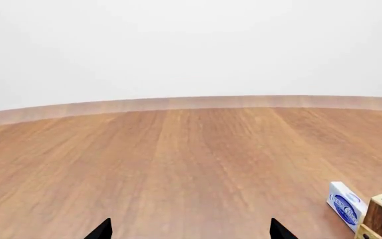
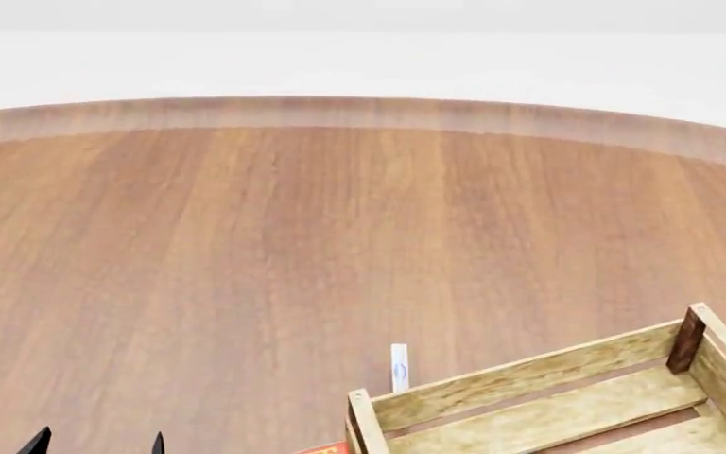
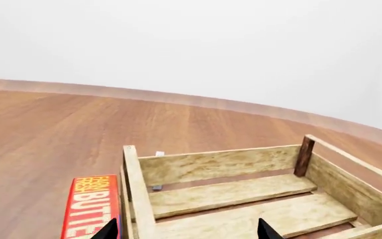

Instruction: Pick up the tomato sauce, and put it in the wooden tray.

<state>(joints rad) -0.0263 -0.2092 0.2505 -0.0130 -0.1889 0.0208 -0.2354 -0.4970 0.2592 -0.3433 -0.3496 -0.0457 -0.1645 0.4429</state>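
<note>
The tomato sauce is out of view in every frame. The wooden tray (image 2: 527,378), pale slats with brown corner posts, sits at the lower right of the head view and holds nothing that I can see. My right gripper (image 3: 187,231) is open just above the tray's (image 3: 218,164) near left corner, with nothing between its fingers. Well to the left of the tray, my left gripper (image 2: 98,443) hangs open and empty over bare wood. In its own wrist view the left gripper (image 1: 191,231) faces open floor, and a tray corner post (image 1: 381,217) shows at the edge.
A red butter box (image 3: 91,206) lies against the tray's left wall; only its tip (image 2: 325,448) shows in the head view. A small white-and-blue box (image 1: 345,204) stands just beyond the tray's far left corner (image 2: 399,367). A wooden surface stretches to a pale wall.
</note>
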